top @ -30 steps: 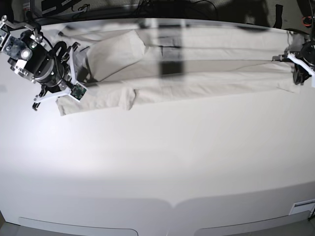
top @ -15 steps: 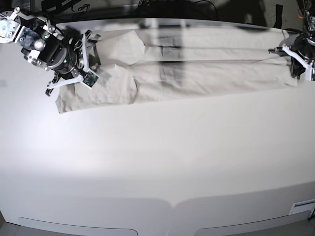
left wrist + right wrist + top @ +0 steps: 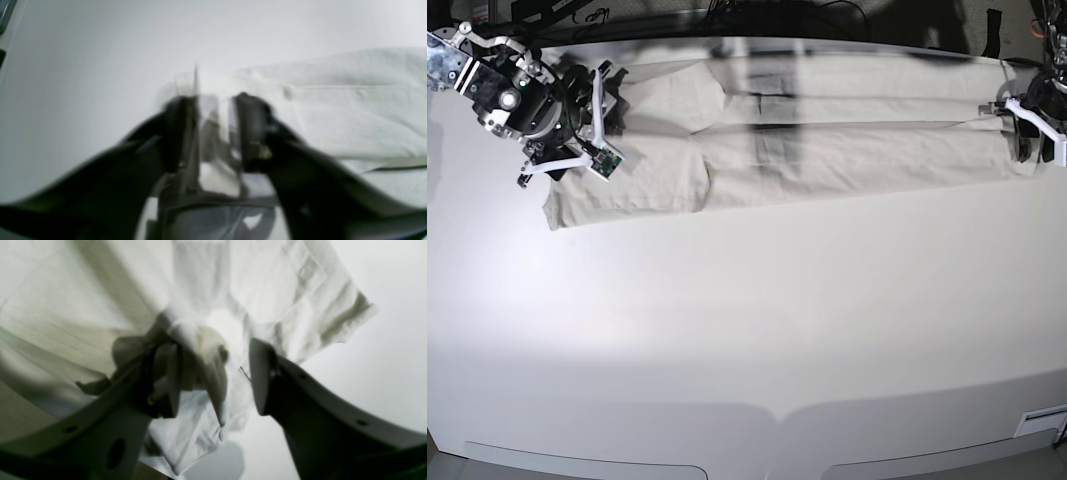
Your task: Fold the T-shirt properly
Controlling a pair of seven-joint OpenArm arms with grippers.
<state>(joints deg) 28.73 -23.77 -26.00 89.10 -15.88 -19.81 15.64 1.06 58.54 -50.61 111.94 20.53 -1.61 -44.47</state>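
T-shirt (image 3: 827,150) lies folded lengthwise in a long band across far side of table (image 3: 747,330). Right gripper (image 3: 217,380): fingers spread, loose cloth bunched between them, draped on one finger. Left gripper (image 3: 215,130): fingers apart over shirt edge; view blurred, contact unclear

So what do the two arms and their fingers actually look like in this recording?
Both arms are black and silver metal with white bracket pieces. The right arm's wrist shows bare aluminium housings, black joints and a small green circuit board. The right gripper has dark curved fingers; the left gripper looks similarly dark but is blurred.
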